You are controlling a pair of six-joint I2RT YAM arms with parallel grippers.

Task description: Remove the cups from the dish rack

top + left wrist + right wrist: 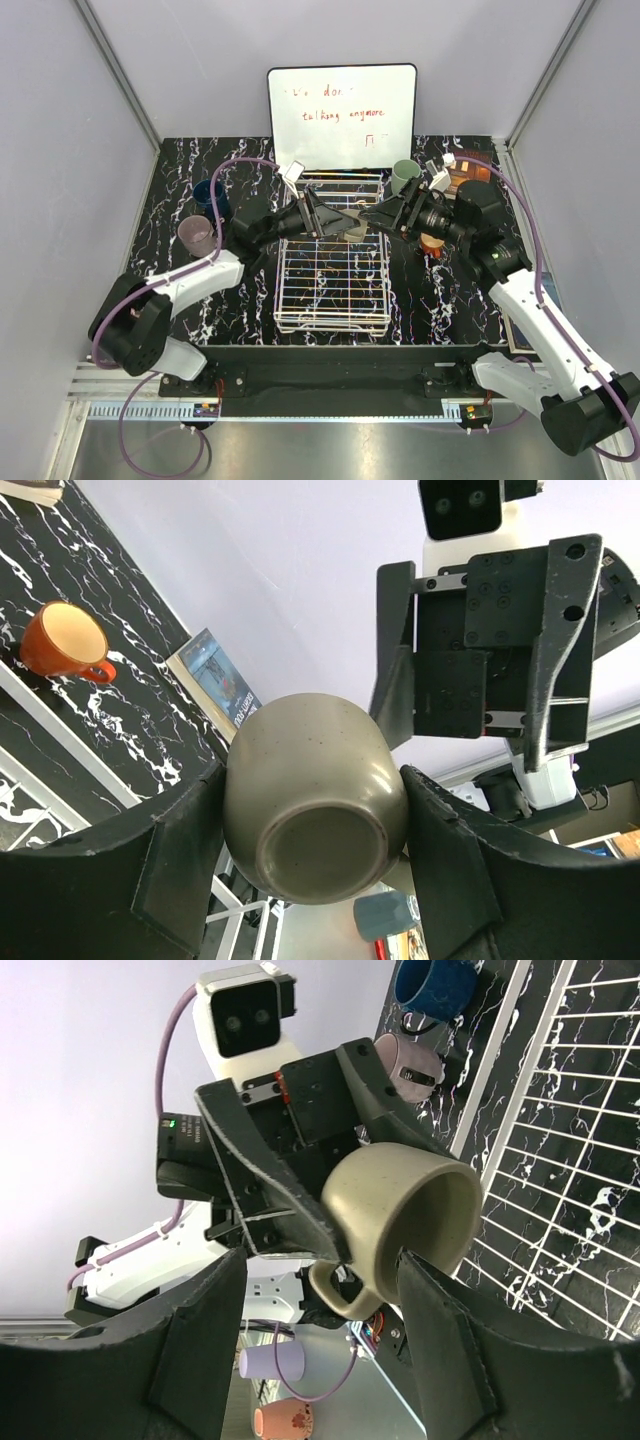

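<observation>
Left pincer (pixel 315 780) is pinching the taupe mug (pixel 315 805) across its body, one finger on each side. The mug's base faces my left wrist cam and its mouth points at the right arm. The handle is free (it only shows in the right wrist view). From the top cam the mug hangs over the far half of the dish rack (pixel 330 290), lifted off the wires.

Right pincer (pixel 320 1260) is spread wide, with fingers flanking the mug's near rim and handle. I can't tell if either one touches it.

The other cups are all on the surface (pixel 450 300):
- The dark blue mug (pixel 213 195) and pink-lilac mug (pixel 197 236) are left of the rack.
- The mint mug (pixel 405 175) is just off its far right corner.
- The orange-red mug (pixel 432 243) is right of the rack, partly hidden by my right arm.
</observation>
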